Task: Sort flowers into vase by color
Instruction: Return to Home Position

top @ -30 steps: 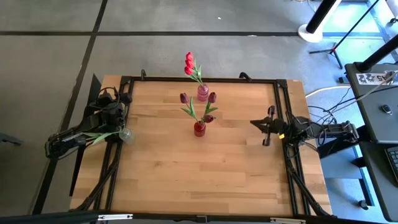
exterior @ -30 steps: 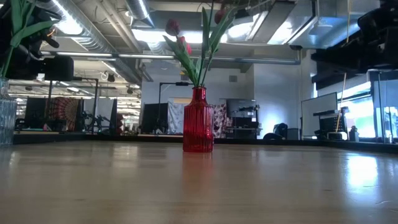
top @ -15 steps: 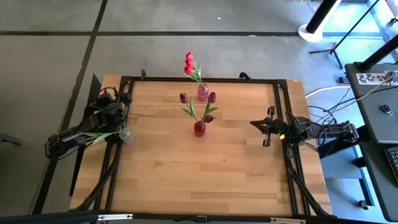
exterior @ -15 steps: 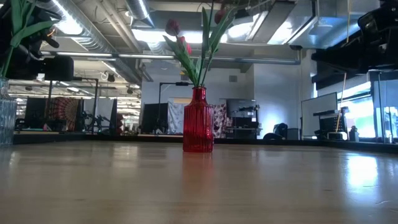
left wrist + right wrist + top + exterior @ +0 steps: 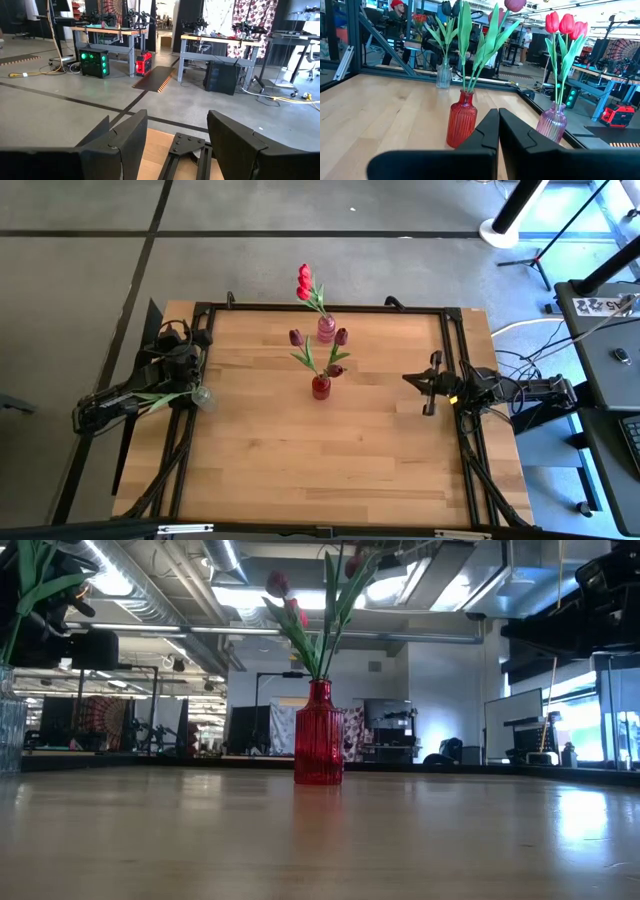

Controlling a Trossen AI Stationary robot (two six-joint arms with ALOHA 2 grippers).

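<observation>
A red ribbed vase (image 5: 320, 388) (image 5: 318, 733) (image 5: 461, 120) stands at the table's middle and holds dark maroon tulips (image 5: 297, 338) on green stems. Behind it, near the far edge, a pink vase (image 5: 326, 329) (image 5: 552, 122) holds bright red tulips (image 5: 304, 281) (image 5: 565, 23). A clear glass vase (image 5: 203, 395) (image 5: 10, 732) (image 5: 443, 76) stands at the left edge with a green stem (image 5: 160, 396) in it, leaning left. My left gripper (image 5: 185, 340) (image 5: 177, 145) hangs open over the table's far-left corner. My right gripper (image 5: 408, 378) (image 5: 498, 125) is shut, right of the red vase, pointing at it.
A black metal frame (image 5: 330, 308) runs round the wooden tabletop (image 5: 320, 460). Bare wood lies between the vases and the near edge. Cables and equipment (image 5: 600, 370) sit beyond the right edge. Workbenches (image 5: 210, 40) stand in the room behind.
</observation>
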